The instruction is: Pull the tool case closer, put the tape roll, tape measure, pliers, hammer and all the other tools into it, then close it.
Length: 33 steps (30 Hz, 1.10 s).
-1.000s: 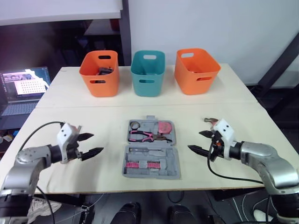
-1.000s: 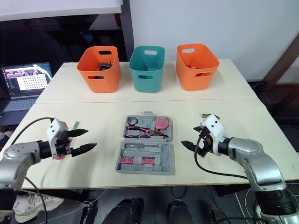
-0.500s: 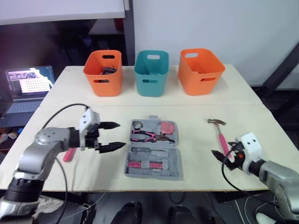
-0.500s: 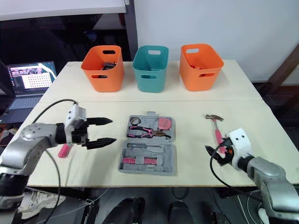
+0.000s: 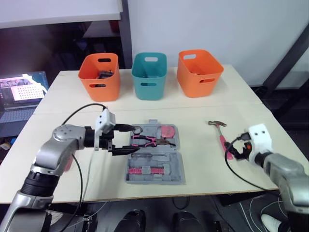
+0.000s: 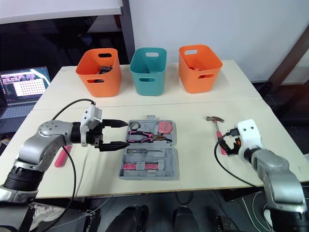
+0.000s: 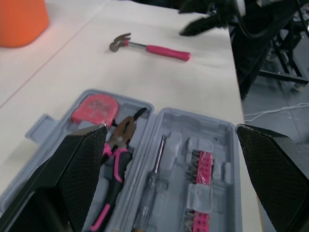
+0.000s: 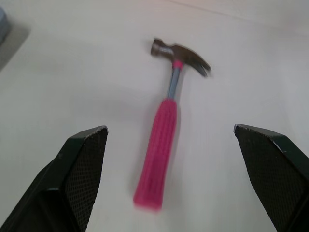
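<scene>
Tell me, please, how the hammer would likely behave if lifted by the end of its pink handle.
The hammer looks rigid, so should not flex. Its metal head sits at one end, so it would probably tip head-down. With the head crosswise, a nudge is unlikely to roll it.

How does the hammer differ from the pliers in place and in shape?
The pliers lie inside the open tool case; the hammer lies outside it, on the table. The hammer has one pink handle; the pliers have two, pink and black. Both have pink grips, and neither is held.
</scene>
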### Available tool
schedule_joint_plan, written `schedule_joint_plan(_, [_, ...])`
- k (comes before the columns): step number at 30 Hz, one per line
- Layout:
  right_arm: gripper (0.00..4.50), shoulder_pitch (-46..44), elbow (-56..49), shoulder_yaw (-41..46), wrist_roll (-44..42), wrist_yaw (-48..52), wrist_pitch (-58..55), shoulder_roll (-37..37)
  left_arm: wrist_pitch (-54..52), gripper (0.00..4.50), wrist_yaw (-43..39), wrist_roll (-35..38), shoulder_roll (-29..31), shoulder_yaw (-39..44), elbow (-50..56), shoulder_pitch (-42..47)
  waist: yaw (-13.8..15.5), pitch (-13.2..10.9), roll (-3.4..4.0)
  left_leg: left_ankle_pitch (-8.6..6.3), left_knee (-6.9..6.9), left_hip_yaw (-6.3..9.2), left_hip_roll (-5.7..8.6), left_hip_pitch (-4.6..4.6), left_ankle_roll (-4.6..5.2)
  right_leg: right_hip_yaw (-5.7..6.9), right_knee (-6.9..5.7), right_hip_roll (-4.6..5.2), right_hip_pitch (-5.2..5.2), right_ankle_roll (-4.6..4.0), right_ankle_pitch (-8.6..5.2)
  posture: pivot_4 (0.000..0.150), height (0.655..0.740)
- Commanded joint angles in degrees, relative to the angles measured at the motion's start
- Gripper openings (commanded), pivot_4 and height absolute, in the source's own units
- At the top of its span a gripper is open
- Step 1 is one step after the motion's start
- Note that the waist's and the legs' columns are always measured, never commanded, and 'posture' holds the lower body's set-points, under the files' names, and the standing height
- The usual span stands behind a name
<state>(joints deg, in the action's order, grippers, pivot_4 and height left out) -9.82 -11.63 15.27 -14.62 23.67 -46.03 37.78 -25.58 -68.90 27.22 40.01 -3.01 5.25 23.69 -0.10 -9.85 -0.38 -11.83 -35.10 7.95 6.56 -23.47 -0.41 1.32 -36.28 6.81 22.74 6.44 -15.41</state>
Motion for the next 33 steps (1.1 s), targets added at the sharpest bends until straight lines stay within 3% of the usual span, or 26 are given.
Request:
schedule_joint_plan(1, [4.44, -7.23, 8.72, -1.84, -0.06, 1.73, -0.58, 0.7, 0.52, 4.5, 2.15, 0.28, 0.66, 2.56, 3.41, -1.27, 0.11, 0.0, -0.01, 0.0, 0.02, 0.0, -0.01, 0.0, 0.0, -0.02, 0.0, 0.01, 0.0, 0.0, 0.0, 0.15, 0.74])
schedule_joint_plan(8, [4.44, -22.38, 35.21, -5.81, 2.2, 3.1, 4.9, -2.48, -1.14, 4.5, 6.52, 1.18, 2.0, 6.22, 9.63, -7.9, 0.15, -0.01, 0.01, 0.0, 0.04, -0.05, -0.01, -0.01, 0.0, -0.06, 0.01, -0.01, 0.01, 0.0, 0.02, 0.15, 0.74])
schedule_joint_plan(19, [4.44, -35.43, 65.8, -8.58, 6.98, 3.42, 17.83, -5.48, -3.18, 4.5, 11.2, 2.2, 2.81, 9.02, 14.76, -12.85, -0.81, -0.02, 0.03, 0.01, 0.02, -0.08, 0.0, 0.01, -0.02, -0.07, -0.01, -0.05, 0.0, -0.02, 0.06, 0.15, 0.74])
schedule_joint_plan(22, [3.53, -36.95, 70.54, -8.24, 7.29, 3.64, 20.62, -5.75, -3.51, 4.5, 12.05, 2.45, 2.63, 9.13, 15.52, -13.18, -0.87, -0.02, 0.03, 0.01, -0.01, -0.11, 0.0, 0.05, -0.02, -0.08, 0.0, -0.06, -0.04, -0.01, 0.12, 0.15, 0.74])
schedule_joint_plan(29, [0.11, -37.21, 71.11, -9.34, 8.69, 5.99, 21.54, -6.01, -2.81, 4.5, 12.73, 2.23, 1.79, 7.95, 14.03, -12.4, -1.04, 0.0, 0.03, 0.01, 0.02, -0.15, -0.05, 0.12, -0.02, -0.19, -0.01, -0.14, -0.05, -0.02, 0.13, 0.15, 0.74])
schedule_joint_plan(33, [0.04, -32.1, 58.16, -11.89, 9.0, 8.66, 13.94, -5.08, -1.67, 4.5, 11.85, 1.76, 1.18, 6.72, 12.18, -11.47, -0.85, 0.0, 0.03, 0.01, 0.0, -0.17, -0.04, 0.11, -0.02, -0.27, -0.01, -0.15, -0.05, 0.0, 0.14, 0.15, 0.74])
